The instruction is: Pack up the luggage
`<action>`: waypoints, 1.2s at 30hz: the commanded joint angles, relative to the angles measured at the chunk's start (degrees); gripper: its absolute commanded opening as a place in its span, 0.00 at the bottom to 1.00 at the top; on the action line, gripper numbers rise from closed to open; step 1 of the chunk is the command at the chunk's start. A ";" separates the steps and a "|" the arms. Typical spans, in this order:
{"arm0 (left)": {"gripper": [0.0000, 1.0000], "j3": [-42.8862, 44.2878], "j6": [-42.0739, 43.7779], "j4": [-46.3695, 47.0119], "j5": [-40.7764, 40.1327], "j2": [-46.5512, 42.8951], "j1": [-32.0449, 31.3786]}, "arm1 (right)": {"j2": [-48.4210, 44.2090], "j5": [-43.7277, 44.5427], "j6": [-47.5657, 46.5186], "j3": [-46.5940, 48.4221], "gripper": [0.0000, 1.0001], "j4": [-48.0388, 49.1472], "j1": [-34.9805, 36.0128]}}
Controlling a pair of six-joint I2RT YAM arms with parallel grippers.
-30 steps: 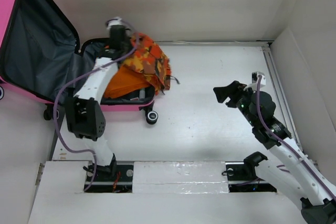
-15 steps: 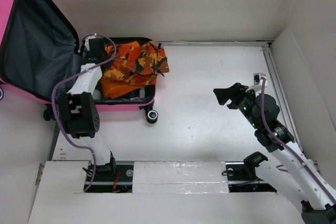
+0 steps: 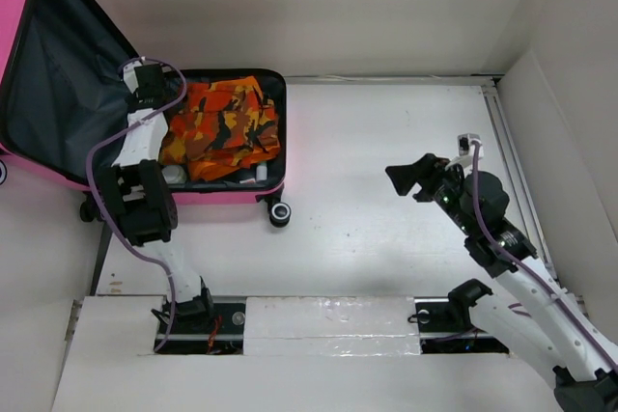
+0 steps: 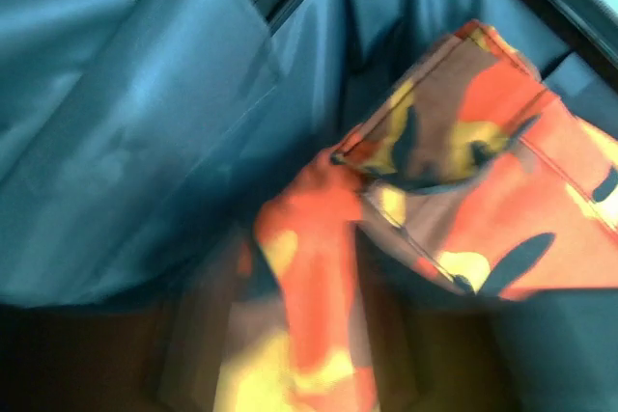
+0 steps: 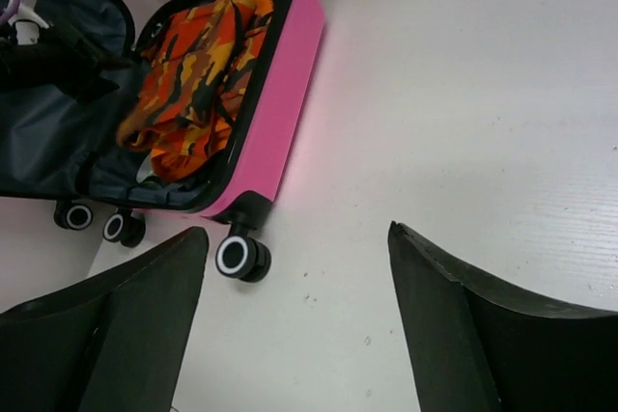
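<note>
Two arms work at the table (image 3: 386,123), and the luggage (image 3: 232,197) lies open at its far left corner. Its lower half rests flat on the table, with the black wheels (image 3: 280,215) at the near side. The lid (image 3: 68,94) stands up and leans to the left, showing its dark grey lining.

Inside the lower half lies an orange camouflage cloth (image 3: 222,127). It fills most of the compartment and stays inside the rim. At the near edge, under the cloth, a few small white things show, but I cannot tell what they are.

The left gripper (image 3: 147,92) is inside the luggage, at the far left corner of the lower half, close to the hinge of the lid. In the left wrist view a fold of the cloth runs down toward the bottom of the picture. The fingers there are dark and blurred, so I cannot tell if they pinch the cloth or not.

The right gripper (image 5: 294,325) hangs above the bare table on the right side, well apart from the luggage. Its fingers are spread wide and nothing is between them.
</note>
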 commanded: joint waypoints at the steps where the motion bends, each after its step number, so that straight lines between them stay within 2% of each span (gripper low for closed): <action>1: 0.50 0.76 -0.96 0.45 -1.87 -2.38 0.44 | 2.46 -2.73 -1.72 0.24 0.82 4.30 0.62; 3: 0.62 -0.74 -2.20 1.06 -1.87 -6.67 -0.08 | 3.69 -3.52 -2.25 0.24 0.82 4.30 1.15; 6: 0.71 -1.27 -4.47 -0.24 -5.63 -13.43 -1.92 | 4.76 -4.05 -2.86 -0.28 0.82 4.82 2.28; 8: 0.71 -1.79 -5.62 -2.18 -7.57 -17.05 -2.80 | 4.76 -4.05 -3.39 -0.81 0.79 5.43 2.82; 10: 0.71 -3.37 -6.15 -3.24 -10.91 -23.79 -4.03 | 4.76 -4.05 -3.39 -1.51 0.69 6.05 3.42; 11: 0.70 -5.90 -6.67 -3.77 -12.40 -26.36 -4.04 | 4.23 -4.05 -4.09 -1.52 0.47 6.05 3.43; 14: 0.66 -10.22 -6.16 -5.44 -20.12 -36.73 -4.04 | 3.62 -6.94 -4.09 -2.74 0.05 7.71 3.96; 16: 0.61 -14.09 -5.45 -8.15 -26.52 -43.13 -4.04 | 3.61 -9.13 -4.62 -4.15 0.00 9.30 4.49; 19: 0.61 -14.89 -5.45 -10.80 -31.21 -47.99 -4.04 | 3.61 -10.98 -4.62 -4.68 0.00 10.53 5.01; 21: 0.61 -16.47 -3.96 -10.80 -36.48 -50.73 -3.52 | 3.61 -13.09 -5.15 -4.68 0.04 10.54 5.01; 25: 0.61 -15.78 -2.90 -16.84 -41.23 -47.32 2.45 | 4.14 -14.59 -5.68 -4.68 0.28 11.06 5.01; 28: 0.61 -15.24 -6.93 -21.50 -46.86 -43.62 2.46 | 4.14 -15.12 -6.20 -5.21 0.37 11.06 5.01; 30: 0.65 -15.24 -7.56 -21.53 -50.10 -42.56 2.46 | 4.14 -15.64 -6.20 -5.21 0.40 11.06 5.54; 33: 0.65 -11.74 -5.72 -22.58 -48.11 -39.23 7.63 | 4.14 -15.65 -6.20 -5.83 0.43 11.59 5.54; 34: 0.65 -10.16 -5.71 -22.58 -45.49 -37.13 11.39 | 4.66 -15.65 -6.20 -5.83 0.43 11.59 5.54; 36: 0.65 -7.61 -5.89 -24.51 -46.77 -35.71 11.43 | 5.19 -16.17 -6.73 -5.83 0.44 11.59 5.54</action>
